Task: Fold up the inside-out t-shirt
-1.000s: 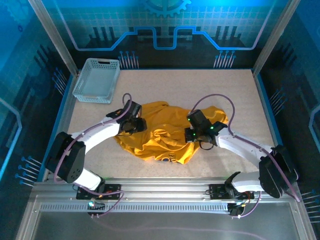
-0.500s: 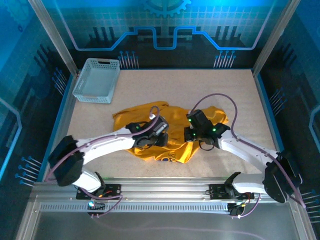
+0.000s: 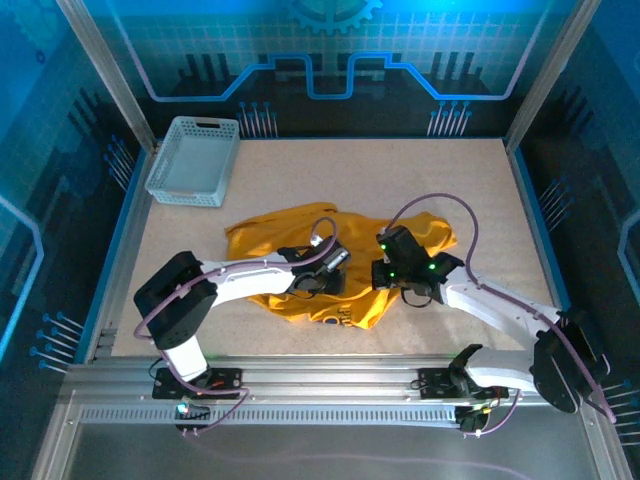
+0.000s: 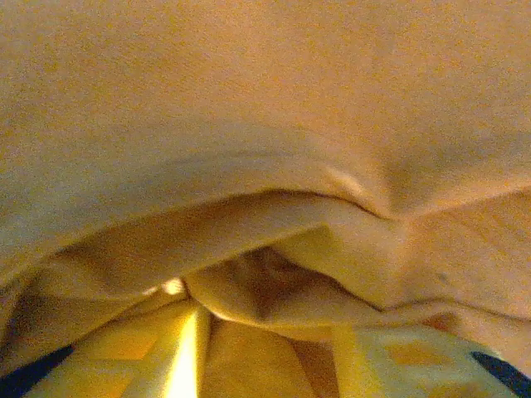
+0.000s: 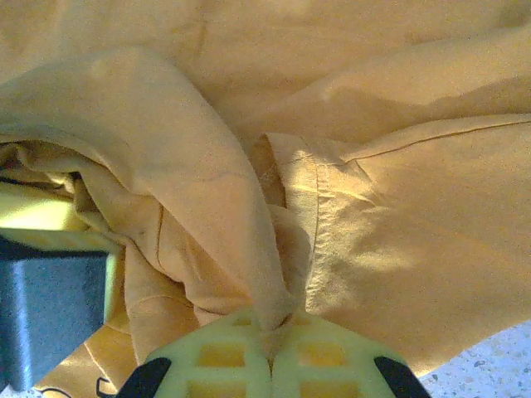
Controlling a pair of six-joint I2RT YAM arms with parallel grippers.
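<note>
Fingers of the right gripper [image 5: 270, 352] pinch a fold of the t-shirt [image 3: 262, 240]. The left gripper [image 4: 282, 361], at its nine o'clock, is buried in cloth, grip unclear. Pulling could drag extra layers and bunch it.

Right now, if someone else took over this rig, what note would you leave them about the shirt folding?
Left gripper: pushed into the middle of the t-shirt, cloth between its fingers; whether it grips is unclear.
Right gripper: shut on a pinched fold of the t-shirt.
T-shirt: crumpled heap mid-table, print showing at its near edge. Basket sits apart at the far left corner.
Done: no neat fold yet.
Left: spread it flat, then fold.
</note>
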